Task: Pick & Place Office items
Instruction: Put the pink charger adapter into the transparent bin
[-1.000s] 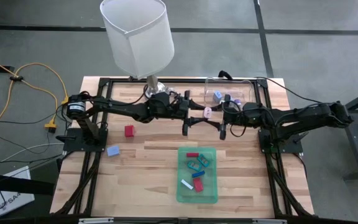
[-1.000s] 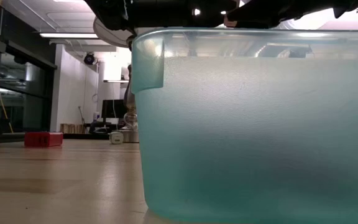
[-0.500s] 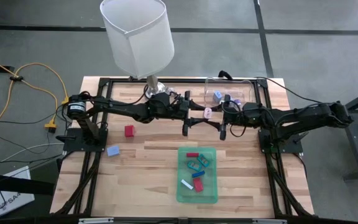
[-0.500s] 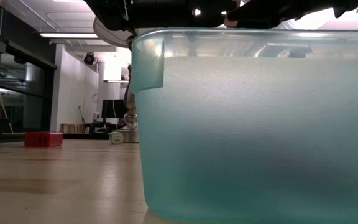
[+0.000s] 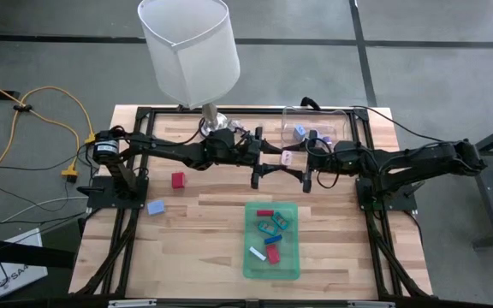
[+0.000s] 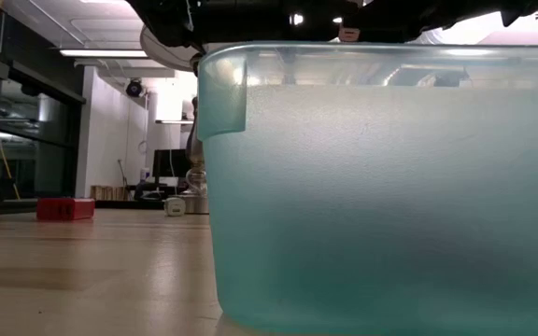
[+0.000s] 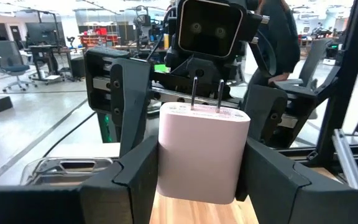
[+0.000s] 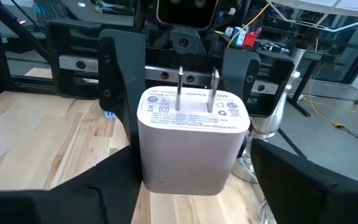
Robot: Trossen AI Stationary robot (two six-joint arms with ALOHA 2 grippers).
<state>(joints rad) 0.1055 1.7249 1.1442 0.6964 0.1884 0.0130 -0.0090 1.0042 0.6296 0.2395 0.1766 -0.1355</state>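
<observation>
At the high view's upper centre, above the desk, the left tool (image 5: 274,159) grips the pale pink charger (image 7: 202,154) while the right tool (image 5: 305,161), jaws spread beside it, should back away straight, avoiding its prongs.

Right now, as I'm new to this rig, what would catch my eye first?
A white charger sits between both arms above the table's middle: the left gripper grips it, the right gripper stands open. A tall white lamp stands at the back; a green tray of colourful pieces lies in front.
</observation>
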